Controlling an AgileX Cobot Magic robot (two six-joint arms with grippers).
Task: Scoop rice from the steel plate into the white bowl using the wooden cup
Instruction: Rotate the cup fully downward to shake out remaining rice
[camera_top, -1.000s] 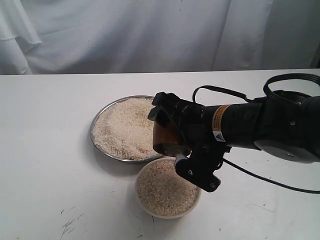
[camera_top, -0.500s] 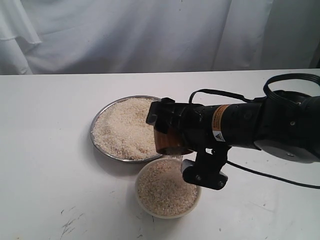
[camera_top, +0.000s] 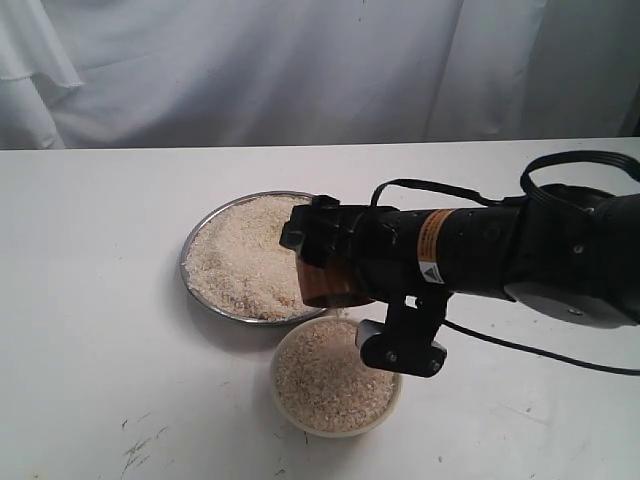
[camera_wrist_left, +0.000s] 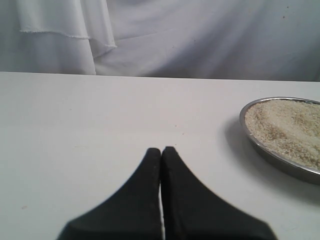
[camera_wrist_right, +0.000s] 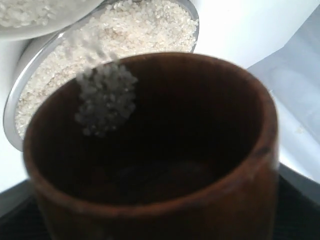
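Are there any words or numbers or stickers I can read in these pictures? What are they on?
Orange sticker on the right arm: dark print, too small and blurred to read.
Triangle warning sign just under it: too small to make out.
Steel plate, white bowl, wooden cup: no writing shows.

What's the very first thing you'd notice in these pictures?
The big black right arm reaching in from the right, with a reddish-brown wooden cup tipped in its jaws over the far edge of the white bowl. Next comes the rice heaped on the steel plate behind the bowl. In the right wrist view, loose grains tumble past the cup's dark mouth.
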